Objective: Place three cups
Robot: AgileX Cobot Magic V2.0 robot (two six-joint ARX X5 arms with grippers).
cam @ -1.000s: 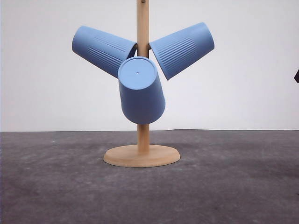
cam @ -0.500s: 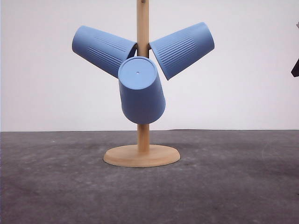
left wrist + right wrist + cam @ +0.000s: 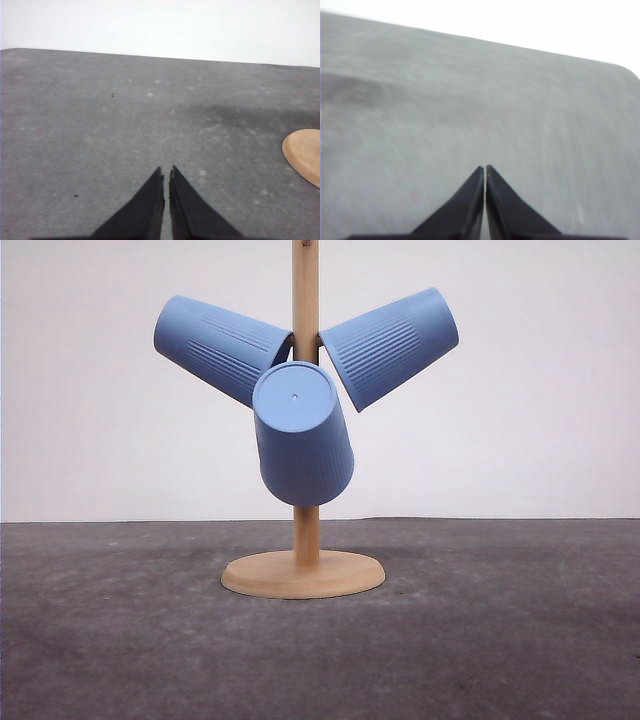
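All three light-blue matte ribbed tapered cups hang mouth-first on the pegs of the pale wooden stand with round base [image 3: 303, 574], which sits on the dark grey counter [image 3: 500, 640]. Left cup [image 3: 220, 346] angles up and to the left, right cup [image 3: 391, 345] up and to the right, front cup [image 3: 302, 435] tilts toward the camera with its flat base showing. None touch the counter.

Left pincer [image 3: 166, 176]: tips pressed together, nothing held, low over bare counter, stand base at the edge of its view. Right pincer [image 3: 485, 171]: also pressed together, empty, view motion-blurred.

Handling, my read:
- Look like thin plastic: light, stiff enough, but the walls may flex under a hard squeeze.
- Matte ribbing should give decent friction. The taper means a side pinch may slip toward the narrow base.
- Best hold: across the body on the ribbed band, mid-to-wide end, moderate force. Rim pinch not possible since the mouths face the post.
- Slide off along the peg axis, not straight down, or the stand may tip.
- Front cup looks the easiest to reach.
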